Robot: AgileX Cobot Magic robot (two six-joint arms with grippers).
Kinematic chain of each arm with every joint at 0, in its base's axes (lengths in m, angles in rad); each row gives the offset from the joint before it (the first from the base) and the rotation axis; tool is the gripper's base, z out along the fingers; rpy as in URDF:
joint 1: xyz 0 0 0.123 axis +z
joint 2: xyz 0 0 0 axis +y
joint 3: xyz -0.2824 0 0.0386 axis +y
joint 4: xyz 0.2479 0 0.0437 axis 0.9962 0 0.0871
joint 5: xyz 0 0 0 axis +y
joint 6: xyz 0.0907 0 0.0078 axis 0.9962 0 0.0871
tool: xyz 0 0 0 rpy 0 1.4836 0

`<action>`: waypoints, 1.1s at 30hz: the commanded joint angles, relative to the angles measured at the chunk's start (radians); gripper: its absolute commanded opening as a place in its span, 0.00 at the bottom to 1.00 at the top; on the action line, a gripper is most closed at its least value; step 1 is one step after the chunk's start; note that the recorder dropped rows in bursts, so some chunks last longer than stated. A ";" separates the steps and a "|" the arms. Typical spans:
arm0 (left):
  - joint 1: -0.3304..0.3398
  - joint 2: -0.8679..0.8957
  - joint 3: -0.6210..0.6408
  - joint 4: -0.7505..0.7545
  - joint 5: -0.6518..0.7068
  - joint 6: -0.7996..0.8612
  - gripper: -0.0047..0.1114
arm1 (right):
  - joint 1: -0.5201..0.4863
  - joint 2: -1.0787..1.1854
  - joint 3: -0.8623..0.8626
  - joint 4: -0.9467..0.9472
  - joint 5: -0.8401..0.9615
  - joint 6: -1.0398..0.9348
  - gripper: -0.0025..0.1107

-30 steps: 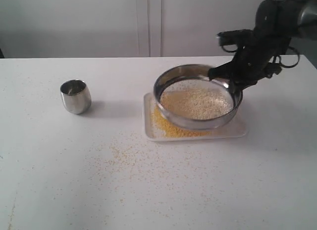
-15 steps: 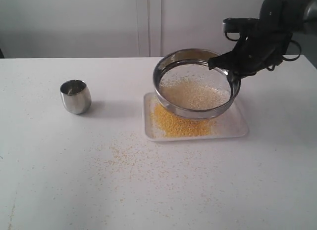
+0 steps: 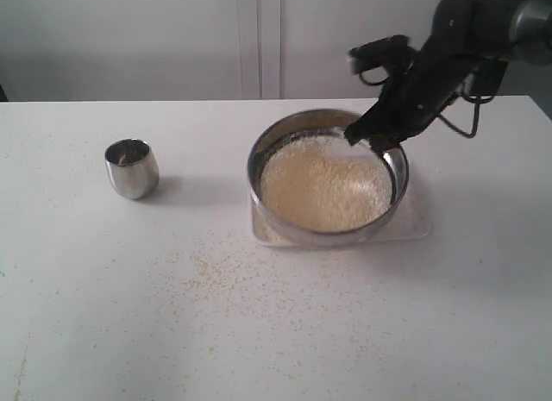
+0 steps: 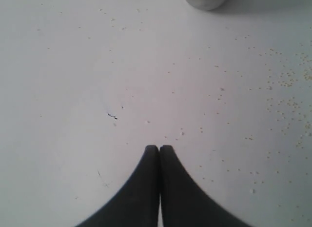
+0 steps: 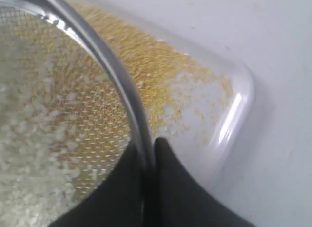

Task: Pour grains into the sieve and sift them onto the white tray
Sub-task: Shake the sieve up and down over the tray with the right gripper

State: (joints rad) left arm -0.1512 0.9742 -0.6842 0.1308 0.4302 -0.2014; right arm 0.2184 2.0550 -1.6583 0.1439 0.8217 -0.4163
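- Reaching in from the right of the exterior view, the right arm slopes down to the sieve (image 3: 321, 237). The right gripper (image 5: 148, 150) is pinched shut on the far rim (one finger inside the ring, one outside).
- The left gripper (image 4: 159, 149) hangs over the table (image 3: 259, 332), fingers pressed together, holding nothing.
- One sieve sits over one white tray (image 3: 414, 223), covering most of it; whether they touch I cannot tell.
- The grains (image 3: 323, 185) on the mesh are pale and coarse; fine yellow ones lie on the tray beneath, and strays dot the table.
- One steel cup (image 3: 132, 168) stands upright, well apart to the left.
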 commanded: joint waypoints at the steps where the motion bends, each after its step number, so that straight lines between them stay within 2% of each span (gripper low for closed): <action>1: 0.001 -0.007 0.007 -0.004 0.006 -0.004 0.04 | -0.039 -0.021 -0.007 -0.210 -0.077 0.573 0.02; 2: 0.001 -0.007 0.007 -0.004 0.006 -0.004 0.04 | -0.050 -0.021 -0.005 -0.231 -0.077 0.715 0.02; 3: 0.001 -0.007 0.007 -0.004 0.006 -0.004 0.04 | -0.052 -0.021 -0.003 -0.208 -0.077 0.723 0.02; 5: 0.001 -0.007 0.007 -0.004 0.006 -0.004 0.04 | -0.036 -0.020 -0.003 -0.067 -0.058 0.436 0.02; 7: 0.001 -0.007 0.007 -0.004 0.006 -0.004 0.04 | -0.010 -0.020 -0.003 0.164 0.054 -0.037 0.02; 8: 0.001 -0.007 0.007 -0.004 0.006 -0.004 0.04 | -0.006 -0.020 -0.005 0.207 0.088 -0.179 0.02; 9: 0.001 -0.007 0.007 -0.004 0.006 -0.004 0.04 | -0.005 -0.020 -0.005 0.193 0.080 -0.187 0.02; 10: 0.001 -0.007 0.007 -0.004 0.006 -0.004 0.04 | -0.009 -0.020 -0.005 0.137 0.026 -0.069 0.02; 13: 0.001 -0.007 0.007 -0.004 0.006 -0.004 0.04 | -0.043 -0.020 -0.003 -0.045 -0.078 0.531 0.02; 14: 0.001 -0.007 0.007 -0.004 0.006 -0.004 0.04 | -0.045 -0.020 -0.003 -0.059 -0.082 0.591 0.02; 17: 0.001 -0.007 0.007 -0.004 0.006 -0.004 0.04 | -0.026 -0.020 -0.003 -0.010 -0.066 0.448 0.02; 18: 0.001 -0.007 0.007 -0.004 0.006 -0.004 0.04 | -0.013 -0.020 -0.003 0.051 -0.034 0.307 0.02; 20: 0.001 -0.007 0.007 -0.004 0.006 -0.004 0.04 | 0.004 -0.020 -0.005 0.154 0.064 -0.098 0.02; 21: 0.001 -0.007 0.007 -0.004 0.006 -0.004 0.04 | 0.006 -0.022 -0.005 0.158 0.103 -0.190 0.02; 23: 0.001 -0.007 0.007 -0.004 0.006 -0.004 0.04 | -0.002 -0.022 -0.005 0.094 0.065 -0.019 0.02; 25: 0.001 -0.007 0.007 -0.004 0.006 -0.004 0.04 | -0.028 -0.022 -0.005 -0.012 0.003 0.370 0.02; 26: 0.001 -0.007 0.007 -0.004 0.006 -0.004 0.04 | -0.033 -0.022 -0.005 -0.028 0.000 0.494 0.02; 27: 0.001 -0.007 0.007 -0.004 0.006 -0.004 0.04 | -0.033 -0.022 -0.005 -0.023 0.000 0.498 0.02; 30: 0.001 -0.007 0.007 -0.004 0.006 -0.004 0.04 | -0.008 -0.023 -0.005 0.051 0.057 0.273 0.02; 33: 0.001 -0.007 0.007 -0.004 0.006 -0.004 0.04 | 0.021 -0.026 -0.005 0.089 0.145 0.166 0.02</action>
State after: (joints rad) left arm -0.1512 0.9742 -0.6842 0.1308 0.4302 -0.2014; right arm 0.2068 2.0527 -1.6546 0.1602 0.8912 -0.1529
